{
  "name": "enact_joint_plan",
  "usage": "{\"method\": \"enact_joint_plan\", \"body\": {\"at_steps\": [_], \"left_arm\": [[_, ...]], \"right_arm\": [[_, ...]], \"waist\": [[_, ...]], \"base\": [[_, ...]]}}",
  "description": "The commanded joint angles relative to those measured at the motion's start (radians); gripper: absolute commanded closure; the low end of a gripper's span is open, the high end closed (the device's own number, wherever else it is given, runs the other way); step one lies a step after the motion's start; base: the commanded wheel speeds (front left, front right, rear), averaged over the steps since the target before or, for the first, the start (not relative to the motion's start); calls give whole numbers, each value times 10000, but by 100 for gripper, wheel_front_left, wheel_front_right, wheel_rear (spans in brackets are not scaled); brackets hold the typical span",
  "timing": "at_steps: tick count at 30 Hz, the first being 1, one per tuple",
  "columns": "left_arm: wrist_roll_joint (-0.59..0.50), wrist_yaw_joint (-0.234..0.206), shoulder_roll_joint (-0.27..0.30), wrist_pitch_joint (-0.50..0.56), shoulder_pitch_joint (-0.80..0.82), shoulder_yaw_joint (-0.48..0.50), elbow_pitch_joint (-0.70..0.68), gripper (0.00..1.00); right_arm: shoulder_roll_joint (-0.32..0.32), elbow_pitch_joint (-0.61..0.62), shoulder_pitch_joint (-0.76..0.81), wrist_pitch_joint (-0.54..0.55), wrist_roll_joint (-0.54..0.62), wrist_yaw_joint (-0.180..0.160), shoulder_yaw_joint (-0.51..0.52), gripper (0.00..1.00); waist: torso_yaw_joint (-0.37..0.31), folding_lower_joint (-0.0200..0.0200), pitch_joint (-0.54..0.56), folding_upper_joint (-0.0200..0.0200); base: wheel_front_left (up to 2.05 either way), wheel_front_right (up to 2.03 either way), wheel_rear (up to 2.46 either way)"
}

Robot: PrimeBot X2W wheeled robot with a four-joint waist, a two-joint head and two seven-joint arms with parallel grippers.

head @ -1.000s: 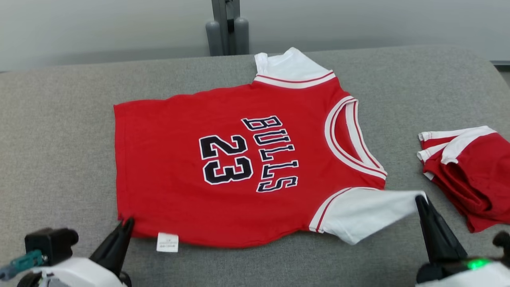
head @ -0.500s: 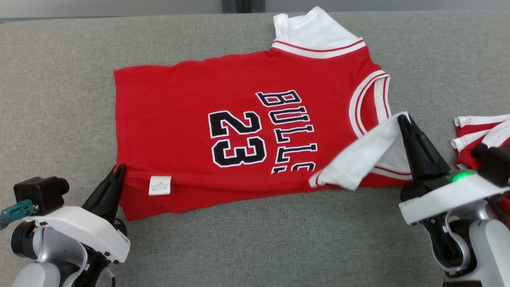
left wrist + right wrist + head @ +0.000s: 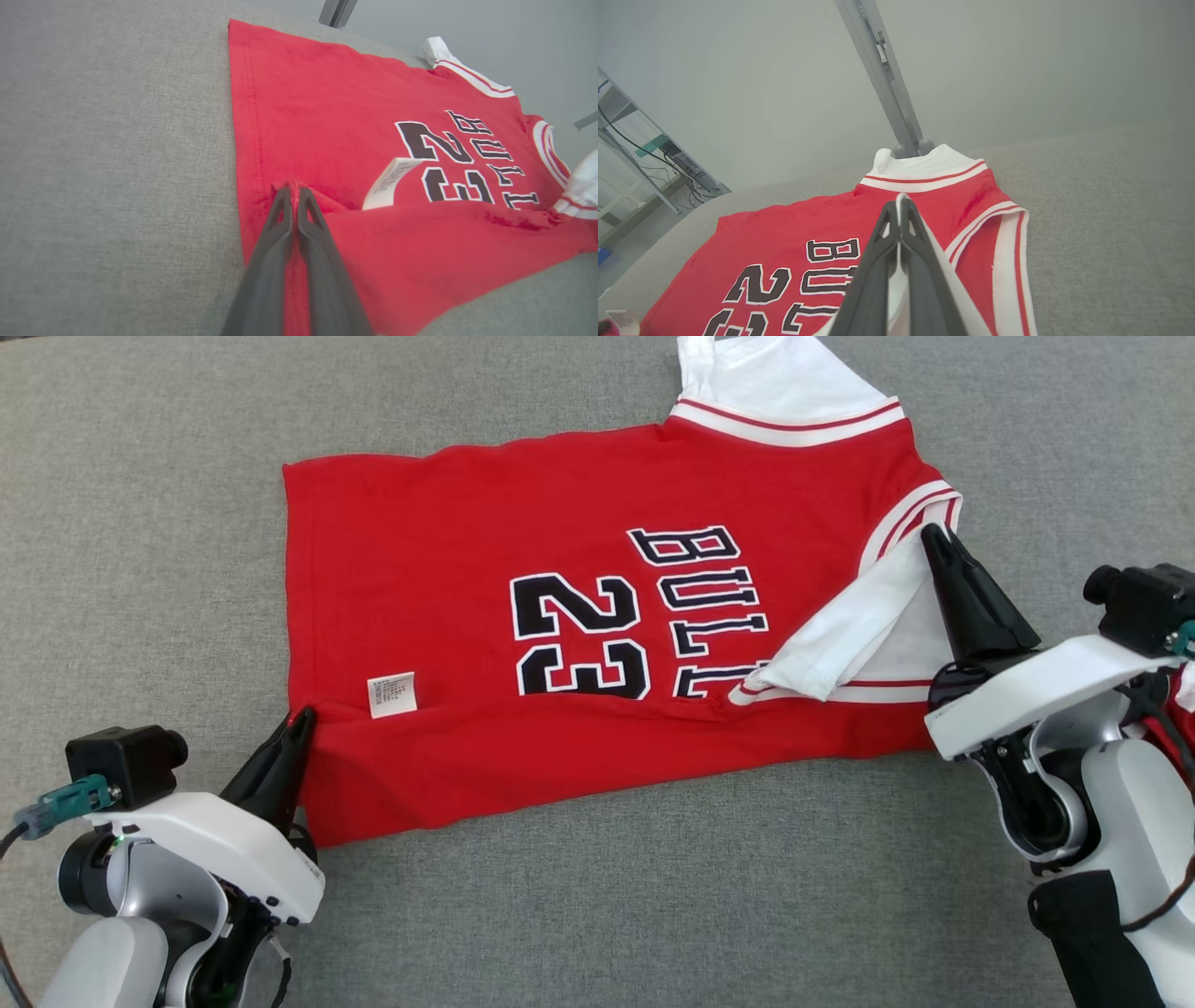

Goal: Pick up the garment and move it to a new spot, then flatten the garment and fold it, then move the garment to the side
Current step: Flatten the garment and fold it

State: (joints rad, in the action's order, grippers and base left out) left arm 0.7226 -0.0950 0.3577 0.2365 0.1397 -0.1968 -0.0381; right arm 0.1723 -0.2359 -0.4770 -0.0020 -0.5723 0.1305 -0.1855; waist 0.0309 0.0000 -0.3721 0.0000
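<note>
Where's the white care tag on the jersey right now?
In the head view, the white tag lies on the red jersey, left side, between the left tool and the number 23.

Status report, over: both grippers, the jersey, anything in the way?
Left gripper shut on jersey hem corner. Right gripper shut on white sleeve, lifted over the chest. Red cloth beside right arm, apart.

One jersey, two pairs of jaws.
One grey counter (image 3: 140, 523), one red jersey (image 3: 448, 569) with two white sleeves, far (image 3: 784, 373) and near (image 3: 859, 635), one label (image 3: 392, 694), one number, one word; one grey post (image 3: 887, 79) behind.
</note>
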Motion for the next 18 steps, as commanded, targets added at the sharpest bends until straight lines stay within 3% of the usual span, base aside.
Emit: {"method": "enact_joint_plan", "body": {"at_steps": [1,2,3,4,5,11,18], "left_arm": [[5,69,-16,-45,231,-4,82,100],[1,79,-35,-67,255,-26,131,100],[-48,122,-31,-109,308,-52,170,100],[-87,185,-38,-115,336,-132,210,60],[-97,213,-57,-153,372,-168,252,0],[-242,53,-250,-762,438,-21,397,0],[-841,-610,-851,-2507,501,332,339,0]], "right_arm": [[47,-215,-212,-84,-151,6,-22,100],[32,-335,-323,-153,-232,6,-14,100],[-32,-475,-415,-192,-415,6,-23,65],[-16,-619,-498,-197,-452,6,-54,0],[-5,-719,-576,-288,-546,6,-57,0],[115,-1057,-783,-955,-674,6,-51,0],[196,-486,55,-2136,41,6,285,0]], "waist": [[22,0,-26,0],[33,0,-38,0],[36,0,-48,0],[36,0,-54,0],[37,0,-53,0],[36,0,-5,0],[105,0,301,0]], "base": [[0,0,0],[0,0,0],[0,0,0],[0,0,0],[0,0,0],[0,0,0],[0,0,0]]}}
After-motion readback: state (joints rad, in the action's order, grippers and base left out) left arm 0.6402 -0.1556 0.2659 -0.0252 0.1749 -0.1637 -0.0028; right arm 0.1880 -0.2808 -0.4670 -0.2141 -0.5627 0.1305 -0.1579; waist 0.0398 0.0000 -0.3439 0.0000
